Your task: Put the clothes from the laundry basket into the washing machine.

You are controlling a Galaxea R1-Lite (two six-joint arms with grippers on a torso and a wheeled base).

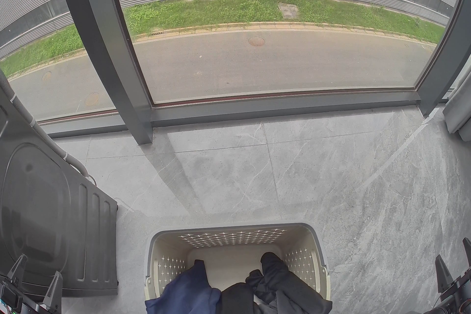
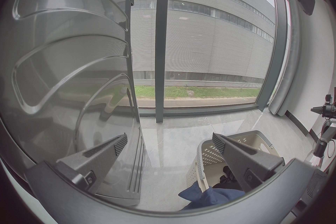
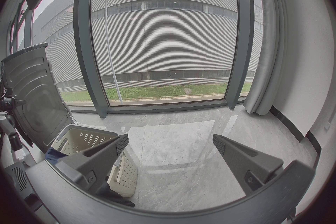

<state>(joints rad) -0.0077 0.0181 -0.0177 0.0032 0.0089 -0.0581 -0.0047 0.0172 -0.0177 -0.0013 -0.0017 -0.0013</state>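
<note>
A cream laundry basket (image 1: pixel 314 251) with perforated walls stands on the grey tiled floor at the bottom centre of the head view. Inside lie a navy blue garment (image 1: pixel 189 293) and black clothes (image 1: pixel 287 288). The grey washing machine (image 1: pixel 49 226) stands to the basket's left, its side panel facing the basket. My left gripper (image 1: pixel 35 280) hovers open in front of that panel, holding nothing, and its wrist view shows the basket (image 2: pixel 204 160) beside the machine (image 2: pixel 70 60). My right gripper (image 3: pixel 169 142) is open and empty, right of the basket (image 3: pixel 84 137), above bare floor.
A floor-to-ceiling window with a dark frame post (image 1: pixel 98 35) runs along the far side. A grey curtain (image 3: pixel 266 42) hangs by the white wall on the right. Open tiled floor (image 1: pixel 319 172) stretches between the basket and the window.
</note>
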